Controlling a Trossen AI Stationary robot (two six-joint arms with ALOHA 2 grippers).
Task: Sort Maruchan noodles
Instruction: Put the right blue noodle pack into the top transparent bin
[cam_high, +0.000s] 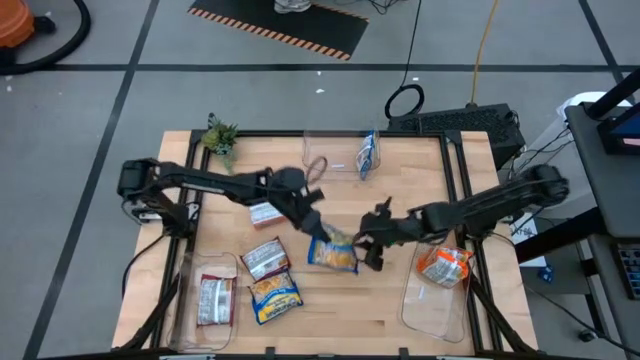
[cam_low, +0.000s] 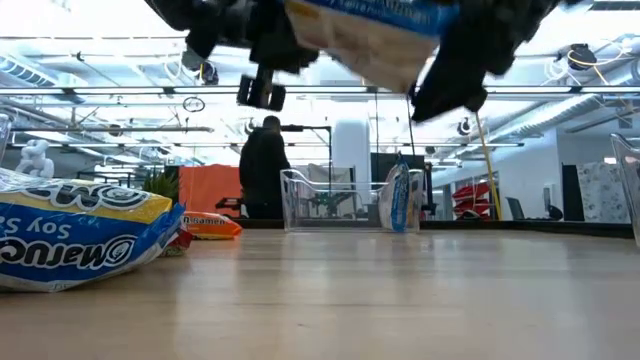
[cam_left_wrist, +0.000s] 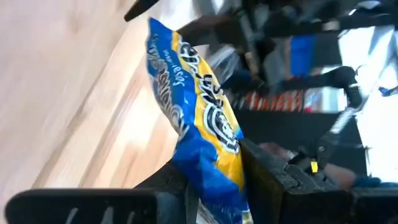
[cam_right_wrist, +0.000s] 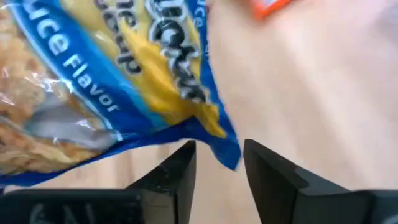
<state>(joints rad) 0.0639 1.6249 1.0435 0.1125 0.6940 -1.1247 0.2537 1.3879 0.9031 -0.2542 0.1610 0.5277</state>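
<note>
Blue-yellow packet clamped in left gripper; right gripper parted

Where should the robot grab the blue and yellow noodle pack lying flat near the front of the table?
Probably by a thin side edge, coming straight down from above. That noodle pack lies flat on the table, so its broad face gives nothing to pinch.

Both arms stretched inward over the worktop middle, meeting near its centre. Left claw raised off the surface, fingers clamped on a blue-and-yellow packet. Right claw just beside it, fingers parted at the packet's corner.
</note>
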